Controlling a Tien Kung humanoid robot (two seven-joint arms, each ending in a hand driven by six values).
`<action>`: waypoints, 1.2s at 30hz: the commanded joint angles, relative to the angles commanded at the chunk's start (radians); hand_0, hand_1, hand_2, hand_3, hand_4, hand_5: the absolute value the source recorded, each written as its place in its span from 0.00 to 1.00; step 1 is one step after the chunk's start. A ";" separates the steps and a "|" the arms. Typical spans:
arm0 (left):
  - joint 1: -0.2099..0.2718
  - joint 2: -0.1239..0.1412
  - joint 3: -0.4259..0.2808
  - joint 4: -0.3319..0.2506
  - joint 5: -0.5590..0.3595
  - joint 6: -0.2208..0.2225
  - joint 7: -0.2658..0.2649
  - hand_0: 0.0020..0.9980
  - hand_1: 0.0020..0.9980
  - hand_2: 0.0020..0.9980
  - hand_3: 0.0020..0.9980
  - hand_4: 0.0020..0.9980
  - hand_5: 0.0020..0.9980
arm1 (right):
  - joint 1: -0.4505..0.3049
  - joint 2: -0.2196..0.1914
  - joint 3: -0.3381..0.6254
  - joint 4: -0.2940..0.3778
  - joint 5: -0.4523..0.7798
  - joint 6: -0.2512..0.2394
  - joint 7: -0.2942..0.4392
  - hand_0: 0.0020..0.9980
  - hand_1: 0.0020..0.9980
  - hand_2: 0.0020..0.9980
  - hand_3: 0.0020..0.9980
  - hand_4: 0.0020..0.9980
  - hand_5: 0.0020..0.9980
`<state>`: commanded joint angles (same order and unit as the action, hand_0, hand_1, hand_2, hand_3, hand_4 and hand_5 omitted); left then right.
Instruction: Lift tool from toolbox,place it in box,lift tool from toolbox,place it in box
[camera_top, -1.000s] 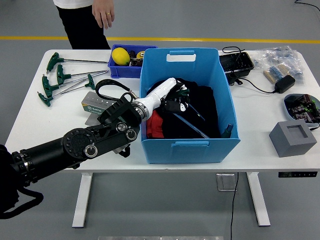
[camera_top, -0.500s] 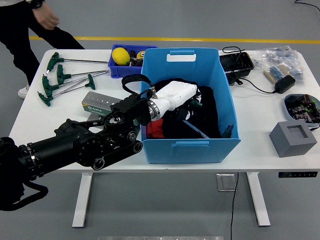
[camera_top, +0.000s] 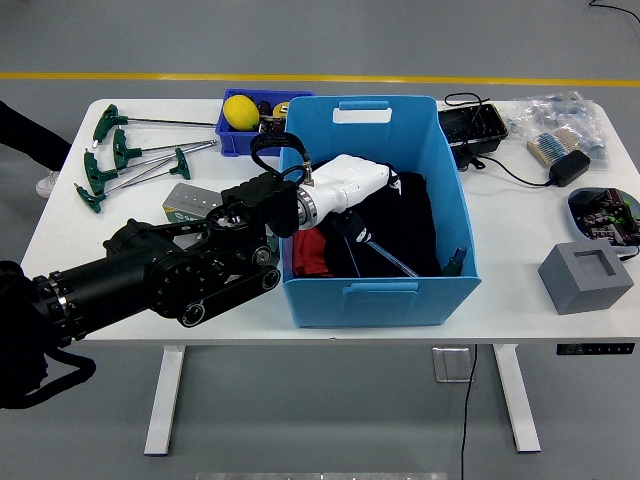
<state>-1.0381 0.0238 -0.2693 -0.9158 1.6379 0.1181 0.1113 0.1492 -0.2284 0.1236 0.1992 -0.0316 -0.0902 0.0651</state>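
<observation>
- Toolbox (camera_top: 376, 290), large and light blue, standing at the middle of the white tabletop (camera_top: 520, 300), filled with dark cloth and a red item.
- Left robot hand (camera_top: 350, 180) reaching in over the toolbox's 9 o'clock wall, its white back uppermost, above the dark contents in the 10 o'clock part of the bin.
- Fingers of that robot hand partly hidden under the white shell; apart; cannot tell whether clamped on anything.
- Black left arm (camera_top: 170, 280) stretching from the 8 o'clock corner across the tabletop to the toolbox.
- Small dark blue box (camera_top: 240, 135) touching the toolbox at its 10 o'clock corner, holding a yellow object (camera_top: 241, 111).
- Green-handled T-wrenches (camera_top: 115, 160) lying at 10 o'clock on the tabletop.
- Grey-green case (camera_top: 190, 207) just beside the arm, at 9 o'clock from the toolbox.
- Grey block (camera_top: 586, 276) at 3 o'clock, well apart from the toolbox.
- Black charger with cable (camera_top: 566, 168) at 2 o'clock.
</observation>
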 joint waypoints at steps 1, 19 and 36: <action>-0.001 0.000 -0.006 -0.001 0.003 -0.013 0.001 0.64 0.73 0.82 0.80 0.93 0.00 | 0.000 0.000 0.000 0.000 0.000 0.000 0.000 0.68 0.65 0.71 0.57 0.78 0.73; 0.055 0.059 -0.199 -0.123 0.021 -0.058 0.040 0.97 0.99 1.00 0.93 1.00 0.67 | -0.014 0.006 0.009 -0.005 0.006 0.000 0.000 0.68 0.65 0.71 0.57 0.78 0.73; 0.362 0.247 -0.610 -0.333 0.076 0.084 -0.008 1.00 1.00 1.00 1.00 1.00 0.68 | -0.037 0.011 0.091 -0.011 -0.022 0.000 0.000 0.68 0.65 0.71 0.57 0.78 0.73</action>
<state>-0.6757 0.2707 -0.8793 -1.2484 1.7139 0.2022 0.1031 0.1123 -0.2169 0.2143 0.1878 -0.0536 -0.0904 0.0655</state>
